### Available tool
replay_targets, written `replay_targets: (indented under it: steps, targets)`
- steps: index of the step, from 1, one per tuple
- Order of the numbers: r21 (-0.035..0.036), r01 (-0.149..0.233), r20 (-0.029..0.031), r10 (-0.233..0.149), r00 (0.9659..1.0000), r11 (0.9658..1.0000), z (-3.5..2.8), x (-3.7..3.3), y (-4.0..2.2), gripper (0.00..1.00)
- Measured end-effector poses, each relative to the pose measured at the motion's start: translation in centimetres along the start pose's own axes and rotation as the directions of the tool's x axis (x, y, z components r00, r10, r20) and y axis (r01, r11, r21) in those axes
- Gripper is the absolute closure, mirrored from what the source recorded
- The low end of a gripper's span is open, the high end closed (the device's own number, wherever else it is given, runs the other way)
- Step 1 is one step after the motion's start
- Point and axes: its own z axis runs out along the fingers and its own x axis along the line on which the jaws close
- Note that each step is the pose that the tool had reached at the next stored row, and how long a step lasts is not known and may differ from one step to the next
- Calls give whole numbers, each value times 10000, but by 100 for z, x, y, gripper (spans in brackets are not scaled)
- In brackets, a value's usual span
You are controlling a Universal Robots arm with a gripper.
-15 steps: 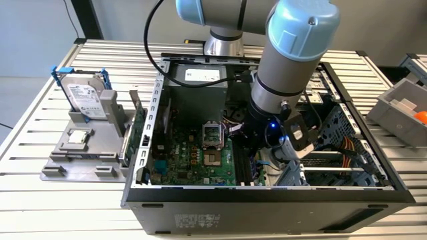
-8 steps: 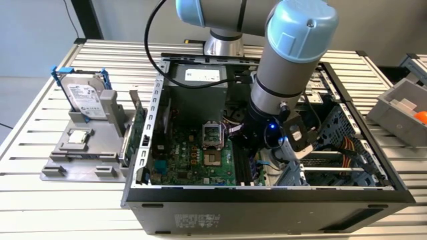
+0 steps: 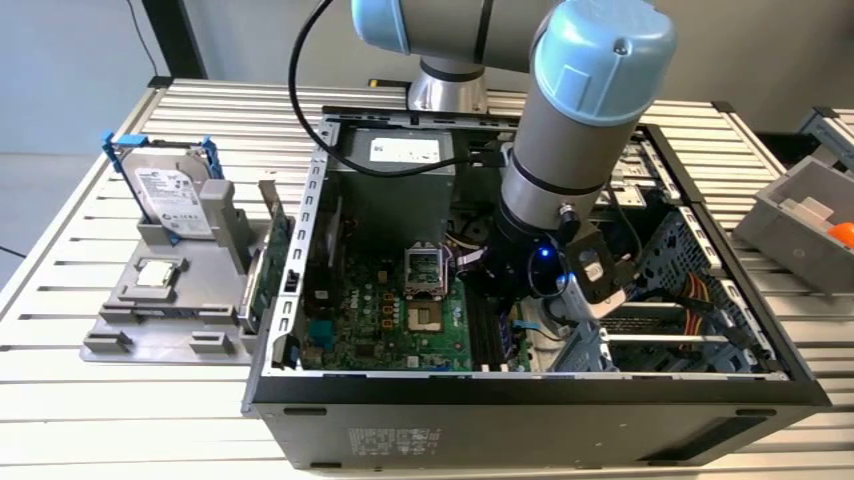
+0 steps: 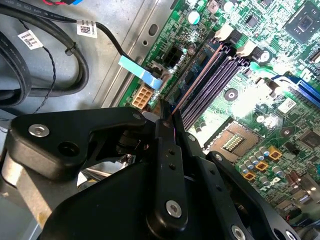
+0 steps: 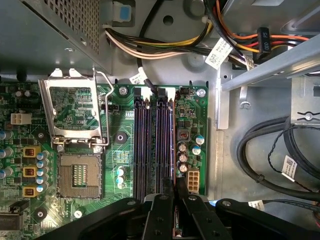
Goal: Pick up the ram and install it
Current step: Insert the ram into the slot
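One hard drive [image 3: 174, 195], one processor chip [image 3: 158, 272], four memory slots [image 5: 154, 140].

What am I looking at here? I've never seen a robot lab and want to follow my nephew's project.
The grey-and-blue jointed robot arm is seen in the exterior view by a camera that stands off it. It reaches into an open black computer case on a slatted metal table. The two wrist views come from cameras riding on the arm, looking past its black gripper at the green motherboard. The gripper is shut on a thin bluish-green ram stick, seen edge-on, right at the long dark memory slots. At the exterior view's left, a grey holder carries a boxy silver hard drive and a small square silver processor chip.
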Motion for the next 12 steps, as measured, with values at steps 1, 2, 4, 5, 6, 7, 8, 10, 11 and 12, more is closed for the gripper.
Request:
replay_targets:
  steps: [1,2,4,5,6,7,8,10,11,12]
  targets:
    - [0,0,0,0,10000,10000,0,1,0,100]
    - [-1,0,0,0,10000,10000,0,1,0,100]
    - [2,0,-1,0,10000,10000,-4,1,1,100]
    - [6,0,0,0,10000,10000,-9,1,1,100]
    - [11,0,1,0,10000,10000,-12,0,2,100]
    - [16,0,0,0,10000,10000,-17,1,1,100]
    - [18,0,0,0,10000,10000,-19,1,2,100]
    - [29,0,0,0,10000,10000,-26,1,3,100]
    - [37,0,0,0,10000,10000,-31,1,4,100]
    - [42,0,0,0,10000,10000,-37,1,5,100]
